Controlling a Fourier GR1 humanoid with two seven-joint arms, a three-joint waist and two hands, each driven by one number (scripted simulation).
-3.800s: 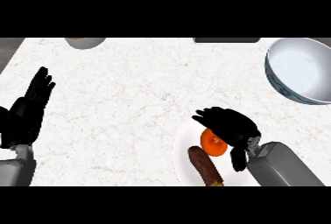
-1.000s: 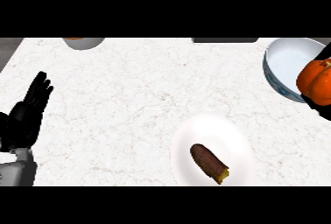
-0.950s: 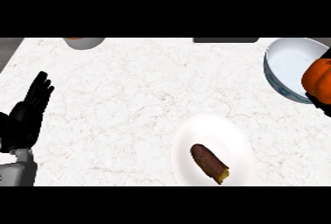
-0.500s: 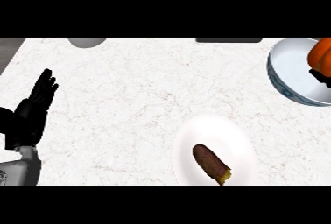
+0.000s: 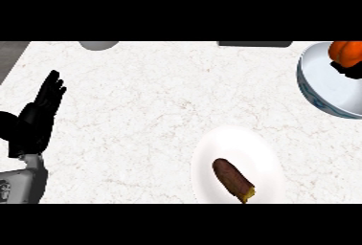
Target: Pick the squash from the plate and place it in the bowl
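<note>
The orange squash is at the top right, over the far side of the blue-white bowl. Black fingers of my right hand curl round its lower side; the remainder of that hand is past the picture's right edge. I cannot tell whether the squash touches the bowl's inside. The white plate lies at the lower middle right and carries only a brown elongated vegetable. My left hand rests open at the left edge, fingers pointing up.
A grey round object and a dark flat object sit at the counter's far edge. A dark strip marks the counter's left edge at the top left.
The squash went from the plate to the bowl in my right hand, and over the last second it moved further up over the bowl. My left hand shifted slightly up and to the right in the picture.
</note>
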